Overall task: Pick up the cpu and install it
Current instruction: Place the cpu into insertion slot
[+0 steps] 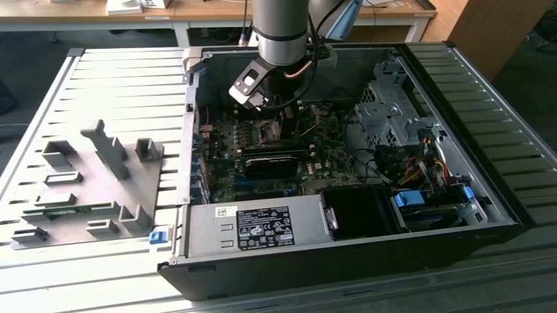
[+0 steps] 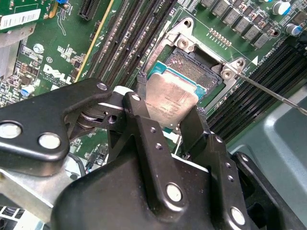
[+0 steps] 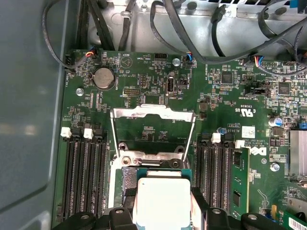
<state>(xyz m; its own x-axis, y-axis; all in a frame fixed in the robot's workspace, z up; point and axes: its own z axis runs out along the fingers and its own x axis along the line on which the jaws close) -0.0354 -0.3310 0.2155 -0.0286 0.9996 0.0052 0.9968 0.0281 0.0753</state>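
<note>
Pincer [image 2: 168, 109]: clamped on opposite edges of the cpu [image 2: 171, 93]
cpu: silvery top up, over the open motherboard socket [image 2: 204, 72]

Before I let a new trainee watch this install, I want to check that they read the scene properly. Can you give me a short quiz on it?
1. True or false: the end effector is shut on the cpu.
2. The retention frame of the socket is: A) latched down over the cpu; B) swung open; C) removed altogether.
3. Short answer: what runs along both sides of the socket in the first wrist view?

Key: 1 true; 2 B; 3 memory slots.
</note>
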